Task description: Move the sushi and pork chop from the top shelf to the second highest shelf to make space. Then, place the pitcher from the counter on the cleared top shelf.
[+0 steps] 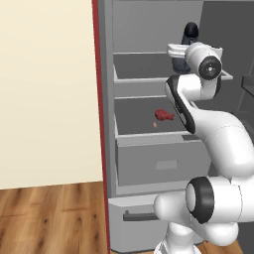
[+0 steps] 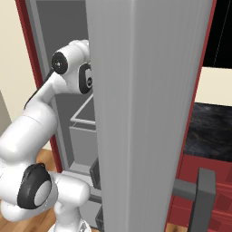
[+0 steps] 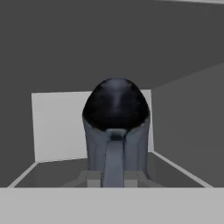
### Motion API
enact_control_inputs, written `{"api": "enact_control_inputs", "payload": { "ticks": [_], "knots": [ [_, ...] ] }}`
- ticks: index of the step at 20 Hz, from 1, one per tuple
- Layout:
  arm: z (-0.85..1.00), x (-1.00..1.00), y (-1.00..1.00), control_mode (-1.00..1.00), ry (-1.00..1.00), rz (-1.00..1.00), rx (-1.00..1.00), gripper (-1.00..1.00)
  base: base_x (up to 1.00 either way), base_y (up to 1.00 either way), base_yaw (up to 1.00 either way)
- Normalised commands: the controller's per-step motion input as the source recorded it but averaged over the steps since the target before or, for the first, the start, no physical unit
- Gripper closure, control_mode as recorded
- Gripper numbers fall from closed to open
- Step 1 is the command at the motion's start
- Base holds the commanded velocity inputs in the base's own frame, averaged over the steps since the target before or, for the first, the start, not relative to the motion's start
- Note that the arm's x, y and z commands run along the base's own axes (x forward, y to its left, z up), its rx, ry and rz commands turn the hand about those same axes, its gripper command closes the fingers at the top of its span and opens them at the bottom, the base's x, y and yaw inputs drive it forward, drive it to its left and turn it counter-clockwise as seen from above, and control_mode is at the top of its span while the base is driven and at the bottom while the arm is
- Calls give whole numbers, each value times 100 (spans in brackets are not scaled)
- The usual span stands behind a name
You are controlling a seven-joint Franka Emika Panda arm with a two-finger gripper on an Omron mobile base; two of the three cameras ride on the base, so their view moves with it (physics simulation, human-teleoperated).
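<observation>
Close to the hand camera stands the pitcher (image 3: 115, 131), dark blue-grey, upright, its rounded rim toward the lens and its handle running down the near side. It sits inside the fridge, with grey walls around it and a pale back panel behind it.

From the left base view I read the pitcher (image 1: 190, 32) as standing on the top shelf (image 1: 141, 67), toward its right end, with the white wrist directly in front of it. The gripper (image 1: 179, 53) is mostly hidden by the wrist there, so I cannot tell whether the fingers are spread or pinching the pitcher (the hand view does not settle it either; the fingertips are not distinguishable against the pitcher's base).

On the second highest shelf (image 1: 134, 116) I see a red pork chop (image 1: 163, 115) near the middle, and a small pale-orange piece, which I take for the sushi (image 1: 155, 125), just in front of it and apart from it. Below sits a grey drawer front (image 1: 158, 161).

In the right base view the open fridge door (image 2: 145, 113) blocks most of the interior; the black speckled counter (image 2: 208, 131) shows beyond it at right.
</observation>
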Motion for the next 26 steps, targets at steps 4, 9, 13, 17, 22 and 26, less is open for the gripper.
{"api": "enact_control_inputs", "payload": {
  "ticks": [4,9,13,17,22,26],
  "knots": [
    [-26,61,-10,-100,3,0,-1,100,0,0,0],
    [-29,59,-4,-100,2,0,-3,100,0,0,0],
    [-24,56,-1,-100,0,0,-2,100,0,0,0],
    [-21,61,-3,-100,0,0,-1,100,0,0,0],
    [-6,64,-6,-100,0,0,0,100,0,0,0],
    [-1,64,-6,-100,0,0,0,100,0,0,0]
  ]
}}
